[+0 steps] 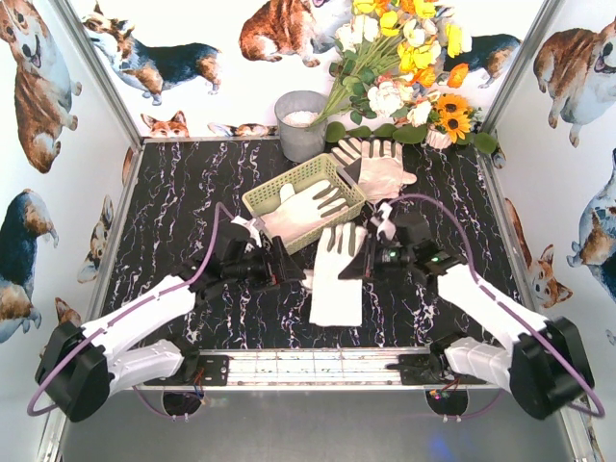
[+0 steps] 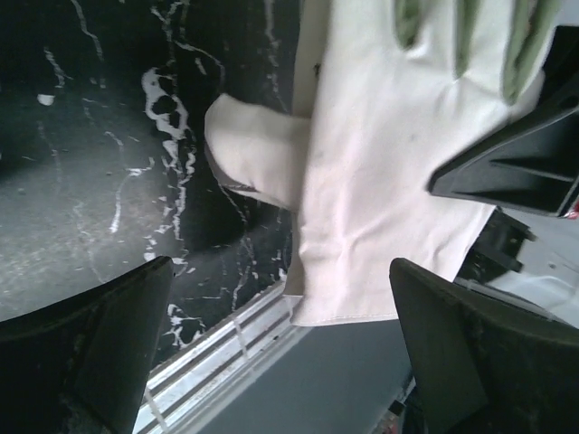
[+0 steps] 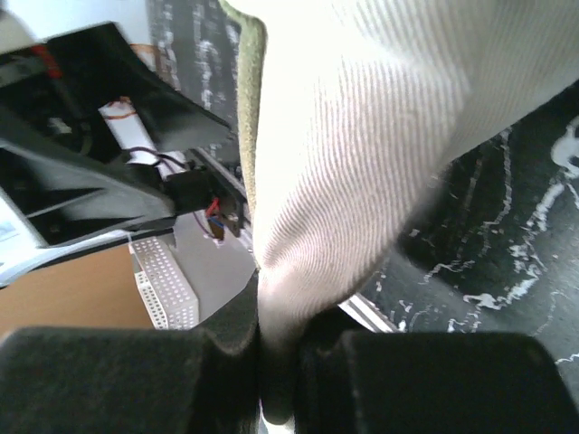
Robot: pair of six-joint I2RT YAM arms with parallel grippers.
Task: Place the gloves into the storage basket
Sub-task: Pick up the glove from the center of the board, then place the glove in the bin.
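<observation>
One cream glove (image 1: 336,289) is held up above the black marbled table between my two grippers, cuff toward the near edge. My right gripper (image 1: 354,258) is shut on its right side; in the right wrist view the ribbed fabric (image 3: 362,136) is pinched between the pads (image 3: 280,362). My left gripper (image 1: 295,264) stands open at the glove's left edge, its fingers (image 2: 90,353) wide apart with nothing between them, near the cuff (image 2: 389,190). The pale yellow-green storage basket (image 1: 272,189) sits just behind, with another glove (image 1: 306,208) lying in it. More gloves (image 1: 378,166) lie behind the basket to the right.
A grey metal bucket (image 1: 300,123) stands at the back centre, with a bunch of flowers (image 1: 404,67) to its right. Corgi-print walls close in the left, back and right. A metal rail (image 1: 318,368) runs along the near table edge.
</observation>
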